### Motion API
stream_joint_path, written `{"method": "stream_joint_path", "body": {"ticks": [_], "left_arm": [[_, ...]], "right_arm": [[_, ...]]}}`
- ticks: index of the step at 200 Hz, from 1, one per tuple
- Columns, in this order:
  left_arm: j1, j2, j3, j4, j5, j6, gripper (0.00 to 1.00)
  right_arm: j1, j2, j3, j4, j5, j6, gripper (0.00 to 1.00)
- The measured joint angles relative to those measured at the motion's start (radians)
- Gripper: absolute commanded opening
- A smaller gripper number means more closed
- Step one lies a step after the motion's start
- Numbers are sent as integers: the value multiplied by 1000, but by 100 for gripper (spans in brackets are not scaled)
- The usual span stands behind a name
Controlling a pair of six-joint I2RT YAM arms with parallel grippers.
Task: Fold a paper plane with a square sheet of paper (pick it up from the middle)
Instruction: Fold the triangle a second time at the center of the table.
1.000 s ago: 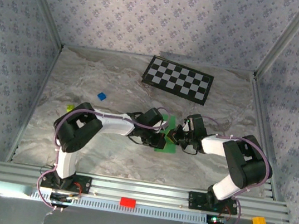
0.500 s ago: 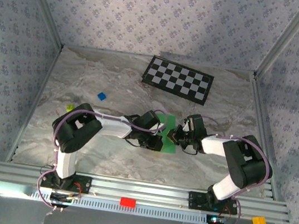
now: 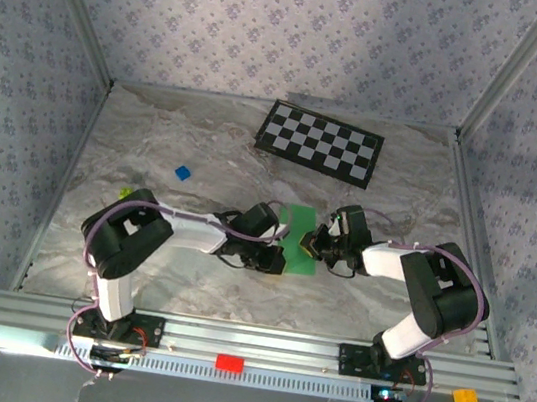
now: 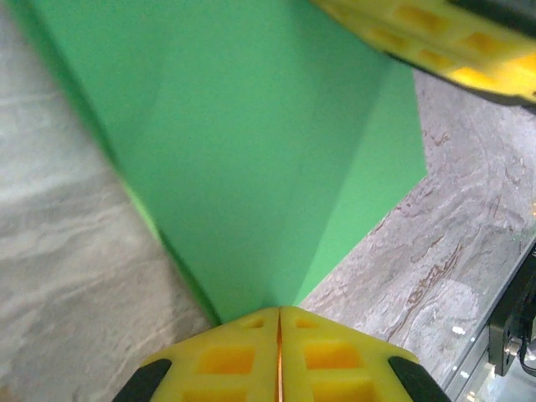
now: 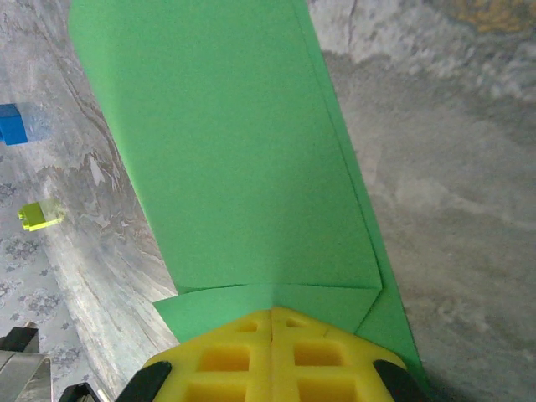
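The square sheet of paper (image 3: 297,228) is bright green, folded into layers, and lies at mid-table between the two grippers. In the left wrist view the folded sheet (image 4: 251,142) narrows to a point that runs into my left gripper (image 4: 279,311), which is shut on that tip. Its left edge looks lifted off the table. From above, the left gripper (image 3: 278,259) is at the sheet's near-left side. My right gripper (image 3: 315,240) is shut, with its tips resting on top of the sheet (image 5: 234,159), beside a cross crease. Its yellow fingers (image 4: 435,42) also show at the far side.
A black-and-white checkerboard (image 3: 320,142) lies at the back of the marbled table (image 3: 158,265). A tiny blue block (image 3: 184,173) and a yellow-green block (image 3: 125,194) sit to the left. A red block (image 3: 229,363) and an orange block (image 3: 465,397) rest on the near rail.
My left gripper and forearm have drawn back toward the near left, uncovering more of the green sheet. The right gripper has stayed where it was.
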Motion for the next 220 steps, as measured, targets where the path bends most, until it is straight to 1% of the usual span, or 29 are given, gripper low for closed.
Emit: {"method": "stream_joint_path", "body": {"ticks": [41,75,120,148,166,189,220], "left_arm": [[0,-50,-50,22,18,-63,9],[7,-75,3,19,22,-65,9],[26,17,140,19,31,-58,7],[26,87,152,-2,25,-46,6],[26,105,134,-11,22,-47,6],[28,98,91,53,25,-58,5],[29,74,6,188,23,-97,3]], "right_arm": [[-2,0,-1,0,-2,-5,0],[-2,0,-1,0,-2,-5,0],[-2,0,-1,0,-2,-5,0],[-2,0,-1,0,-2,-5,0],[-2,0,-1,0,-2,-5,0],[-2,0,-1,0,-2,-5,0],[-4,0,-1,0,-10,-11,1]]}}
